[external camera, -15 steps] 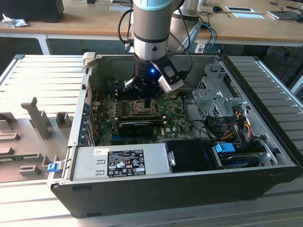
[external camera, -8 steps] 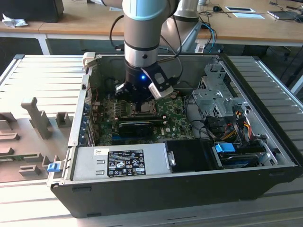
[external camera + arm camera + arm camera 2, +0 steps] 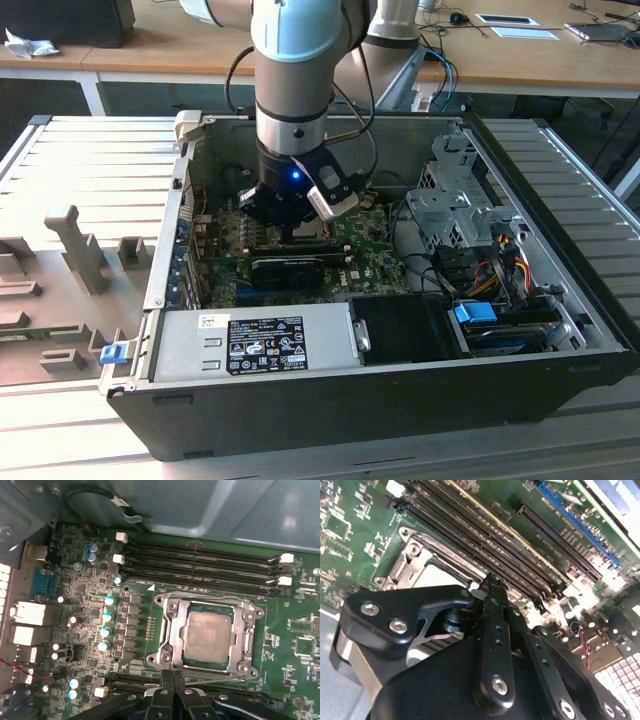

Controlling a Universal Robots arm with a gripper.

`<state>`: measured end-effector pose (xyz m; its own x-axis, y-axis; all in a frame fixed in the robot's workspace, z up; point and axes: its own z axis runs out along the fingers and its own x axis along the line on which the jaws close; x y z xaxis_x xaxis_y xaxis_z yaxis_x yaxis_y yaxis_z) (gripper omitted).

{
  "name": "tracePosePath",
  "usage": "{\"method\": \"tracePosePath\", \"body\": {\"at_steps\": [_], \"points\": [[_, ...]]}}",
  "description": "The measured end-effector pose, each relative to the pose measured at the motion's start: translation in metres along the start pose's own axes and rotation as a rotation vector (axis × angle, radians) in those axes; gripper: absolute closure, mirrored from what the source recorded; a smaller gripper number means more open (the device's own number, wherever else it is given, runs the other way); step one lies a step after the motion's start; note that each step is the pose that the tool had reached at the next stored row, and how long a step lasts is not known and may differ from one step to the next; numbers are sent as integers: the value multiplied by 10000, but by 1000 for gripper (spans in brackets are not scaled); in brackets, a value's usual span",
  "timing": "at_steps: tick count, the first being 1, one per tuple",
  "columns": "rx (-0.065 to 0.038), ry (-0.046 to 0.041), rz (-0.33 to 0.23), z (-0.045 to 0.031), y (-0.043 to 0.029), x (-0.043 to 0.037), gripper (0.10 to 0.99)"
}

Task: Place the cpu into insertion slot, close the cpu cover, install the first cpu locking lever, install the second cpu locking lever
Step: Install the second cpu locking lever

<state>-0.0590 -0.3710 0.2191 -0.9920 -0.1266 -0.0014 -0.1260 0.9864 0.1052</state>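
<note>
In the first wrist view the cpu (image 3: 207, 636) lies in the insertion slot (image 3: 251, 614), its pale silver face showing through the window of the cpu cover (image 3: 171, 630), which lies flat over it. A thin wire locking lever (image 3: 225, 685) runs along the socket edge nearest my fingers. My gripper (image 3: 173, 679) is shut, its two black fingertips pressed together right at that edge, at or just over the lever. In the second wrist view the gripper (image 3: 492, 585) points at the socket's metal rim (image 3: 412, 555). In the exterior view the gripper (image 3: 292, 228) is low inside the open computer case, over the green motherboard.
Long black memory slots (image 3: 200, 562) run beside the socket. A black card (image 3: 290, 268) lies just in front of the gripper, then the grey power supply box (image 3: 260, 340). A metal drive cage (image 3: 455, 200) and coloured cables (image 3: 490, 270) sit at the exterior view's right. Case walls enclose everything.
</note>
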Motion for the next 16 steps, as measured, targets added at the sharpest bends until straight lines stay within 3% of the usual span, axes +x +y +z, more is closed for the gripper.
{"method": "tracePosePath", "body": {"at_steps": [2,8,11,16], "points": [[-300,-39,-4,-5,-47,17,980],[-688,-89,-8,-17,-161,52,980],[-1010,-130,-12,-3,-171,109,980],[-1163,-151,-15,80,-178,139,980]]}}
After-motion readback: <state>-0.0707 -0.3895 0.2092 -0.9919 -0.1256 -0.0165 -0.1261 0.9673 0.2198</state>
